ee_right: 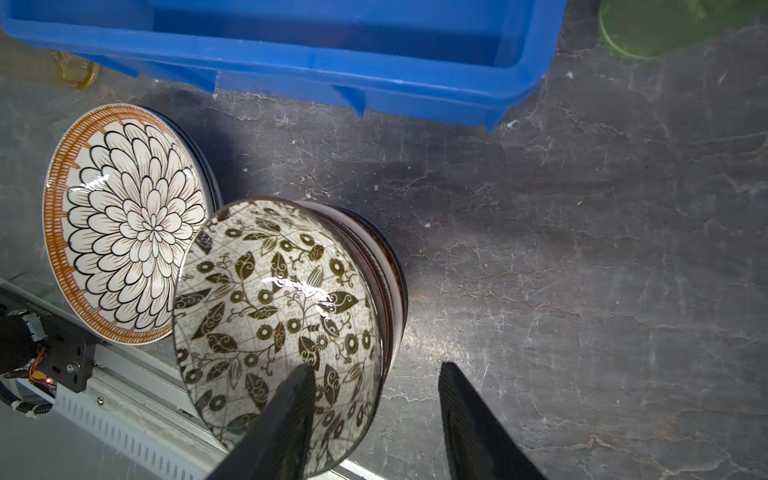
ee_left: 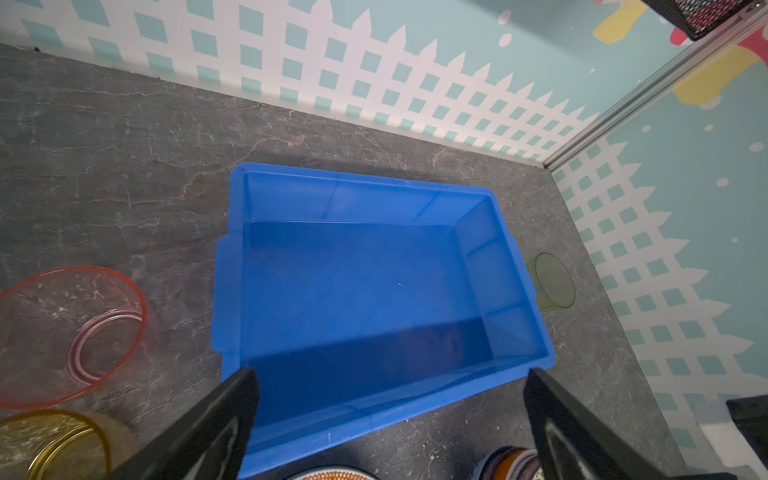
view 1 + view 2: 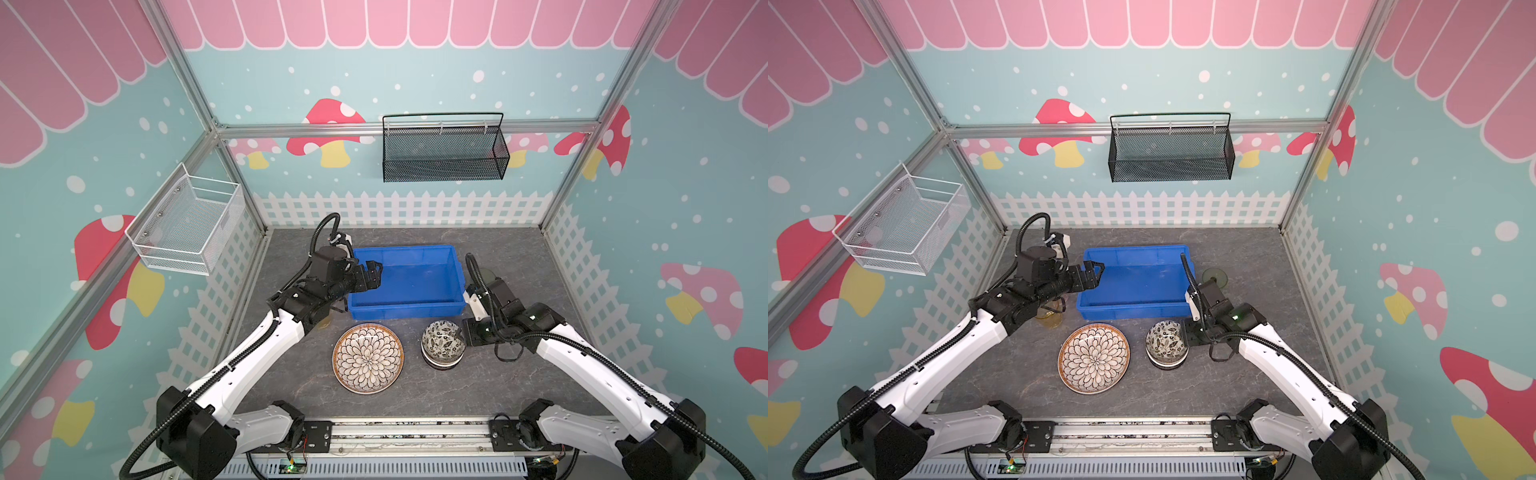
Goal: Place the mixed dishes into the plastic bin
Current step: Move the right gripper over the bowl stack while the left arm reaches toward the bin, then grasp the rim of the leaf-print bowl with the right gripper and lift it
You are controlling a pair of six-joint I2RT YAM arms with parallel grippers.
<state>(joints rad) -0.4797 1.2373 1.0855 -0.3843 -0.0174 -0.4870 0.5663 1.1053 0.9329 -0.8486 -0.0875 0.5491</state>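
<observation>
Now R end effector (image 1: 376,368) straddles top bowl (image 1: 270,291) rim.

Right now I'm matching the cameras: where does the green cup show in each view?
In a top view: green cup just right of the blue bin, partly hidden.
In a top view: cup there too, less hidden.
Left wrist: cup beside the bin's short wall.
Right wrist: cup past the bin's corner, cropped.
Shared landmark: the blue bin.

Glossy glazed bowl (image 1: 274,299) catches the light, the petal plate (image 1: 124,224) shines too; smooth blue plastic bin (image 2: 374,291), matt veined stone-look tabletop (image 1: 582,249), translucent green cup (image 2: 552,282).
</observation>
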